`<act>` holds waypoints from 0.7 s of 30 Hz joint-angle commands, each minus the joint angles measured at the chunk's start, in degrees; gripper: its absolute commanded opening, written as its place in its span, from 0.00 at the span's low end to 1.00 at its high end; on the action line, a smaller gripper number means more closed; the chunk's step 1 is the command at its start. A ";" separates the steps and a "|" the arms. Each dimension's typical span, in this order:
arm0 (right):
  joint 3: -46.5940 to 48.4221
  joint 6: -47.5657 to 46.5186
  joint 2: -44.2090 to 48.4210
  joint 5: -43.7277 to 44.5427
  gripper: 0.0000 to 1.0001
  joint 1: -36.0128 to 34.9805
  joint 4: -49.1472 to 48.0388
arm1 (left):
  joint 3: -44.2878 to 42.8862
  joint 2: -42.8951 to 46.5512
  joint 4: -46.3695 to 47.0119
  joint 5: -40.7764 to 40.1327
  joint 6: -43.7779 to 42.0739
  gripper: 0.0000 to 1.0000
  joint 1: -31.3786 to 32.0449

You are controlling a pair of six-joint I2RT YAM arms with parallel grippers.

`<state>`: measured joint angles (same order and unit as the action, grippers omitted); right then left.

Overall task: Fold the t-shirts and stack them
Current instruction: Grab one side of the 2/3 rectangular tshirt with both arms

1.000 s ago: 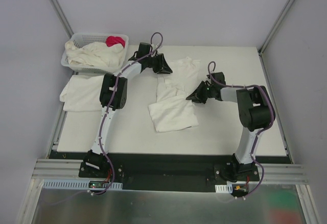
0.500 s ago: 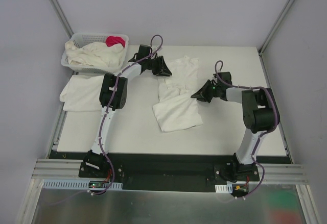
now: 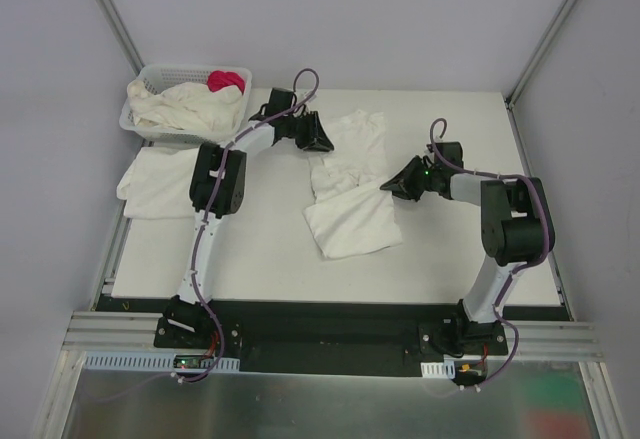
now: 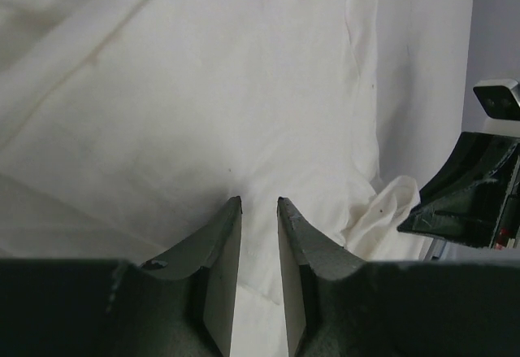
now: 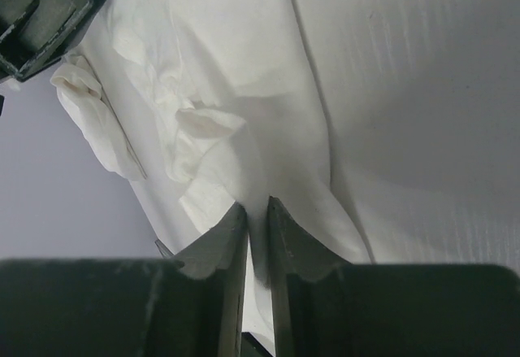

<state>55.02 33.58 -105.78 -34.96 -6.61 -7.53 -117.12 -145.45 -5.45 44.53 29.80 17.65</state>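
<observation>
The left gripper (image 4: 257, 202) has 2 dark, wedge-shaped fingers (image 4: 215, 251) of matte plastic. They are drawn together to a narrow slit and hover over a soft white t-shirt (image 3: 350, 199). Beyond their tips the cotton lies smooth, with only fine creases. To the right of them there is a small crumpled bunch.

The right gripper (image 5: 257, 204) has 2 fingers of the same shape, very near to each other. The cloth rises in a ridge that runs into their slit, but I cannot tell if they pinch it or have let it loose. Left of these fingers the fabric is rumpled in soft folds. Right of them lies the white table (image 5: 422, 89), with a faint ribbed surface.

This t-shirt lies on the table between the 2 grippers.

Well to the left of the left fingers, more cream t-shirts (image 3: 185, 107) are heaped in a white lattice basket (image 3: 133, 119) with a pink-red cloth (image 3: 226, 81). 1 flat t-shirt (image 3: 160, 181) lies just beside the basket.
</observation>
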 commanded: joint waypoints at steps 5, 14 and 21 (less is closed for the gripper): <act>-0.53 0.25 2.41 -1.52 0.31 -0.59 -2.84 | 10.49 23.07 -6.49 -7.51 -3.96 0.22 0.72; 0.52 0.00 2.16 0.33 0.34 -1.47 -4.07 | 32.26 39.86 -7.20 -5.52 0.79 0.23 1.86; -1.58 -0.19 2.85 1.56 0.37 -1.47 -5.03 | 53.91 50.25 -0.10 0.47 3.94 0.32 2.30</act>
<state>54.50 33.85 -105.62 -34.46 -7.75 -10.02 -71.31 -99.77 -8.86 40.97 31.07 19.53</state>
